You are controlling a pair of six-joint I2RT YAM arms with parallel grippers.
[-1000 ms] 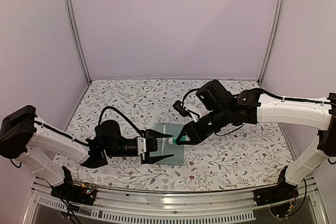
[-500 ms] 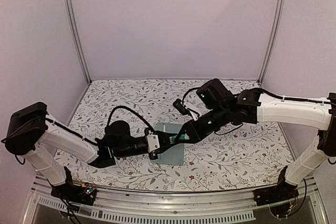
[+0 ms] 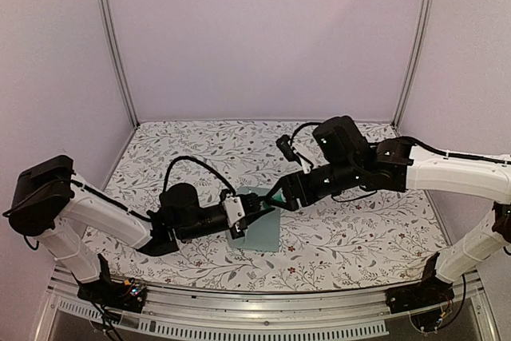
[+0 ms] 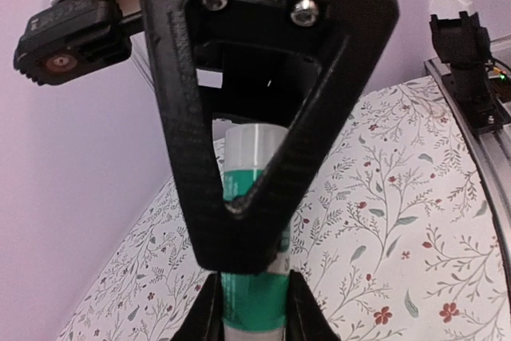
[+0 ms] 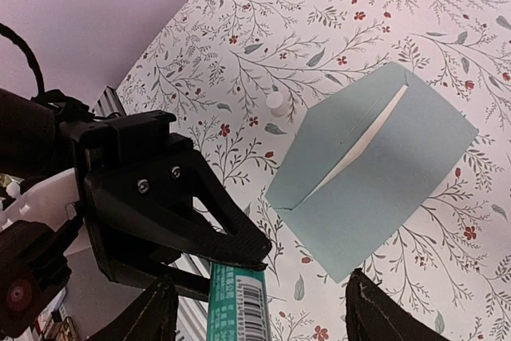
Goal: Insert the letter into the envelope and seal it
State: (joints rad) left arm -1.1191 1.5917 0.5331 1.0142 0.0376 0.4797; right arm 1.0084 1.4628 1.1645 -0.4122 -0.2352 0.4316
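Floral cloth covers the table [image 3: 359,245], and the envelope [image 5: 375,165] lies flat mid-table just beneath both claws. Its flap seam gapes whitish along the long axis, and no tan letter shows. The left gripper [image 4: 254,317] is clamped on the glue stick [image 4: 251,145]; the right gripper [image 5: 255,313] stands apart around it. Left looks nearer the seam, and cloth shows on every side of the envelope.

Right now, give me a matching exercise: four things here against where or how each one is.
1 glue stick
2 envelope
3 small white cap
4 right gripper

A jaws wide, holding nothing
B flat on the table, whitish inside showing
C clamped in the left gripper
D loose on the table beside the envelope

Pairs: 1-C, 2-B, 3-D, 4-A
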